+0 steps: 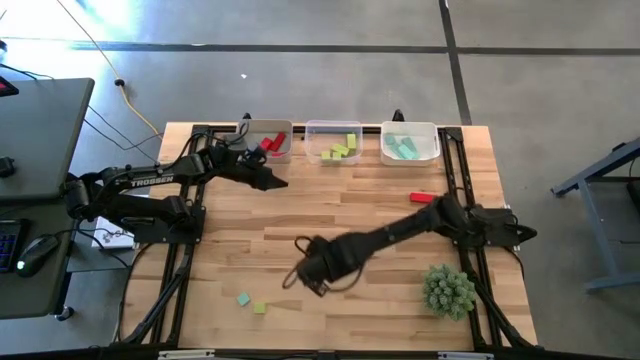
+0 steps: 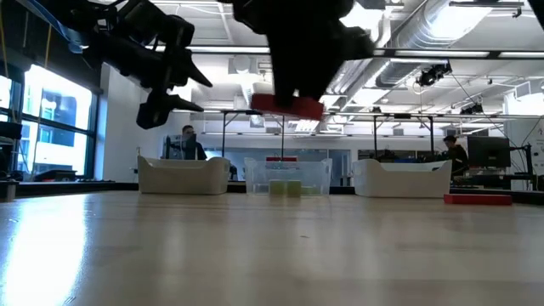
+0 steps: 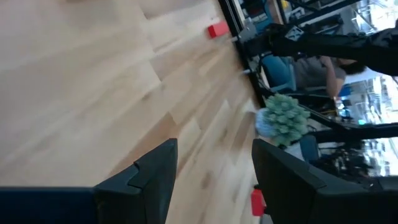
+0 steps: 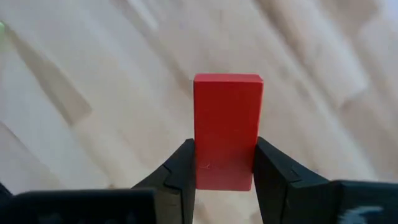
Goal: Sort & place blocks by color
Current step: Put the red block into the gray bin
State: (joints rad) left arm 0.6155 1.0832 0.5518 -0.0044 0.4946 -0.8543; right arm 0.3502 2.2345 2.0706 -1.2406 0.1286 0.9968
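Blocks are being sorted here: from above, the right gripper [image 1: 312, 272] hangs over the table's [image 1: 340, 205] near middle, 3 bins [image 1: 345, 142] at the far edge, while the left gripper [image 1: 268, 178] waits open and empty near the left one. From table height, a red block [image 2: 287, 104] rides well clear of the wood. In the right wrist view, the jaws pinch that block's long sides near 1 end; it looks light, rigid and smooth, so a mid-length grip would probably resist twisting better.

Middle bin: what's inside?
The middle bin holds several yellow-green blocks; no other colour shows from above. The exact count and anything lying under them can't be seen.
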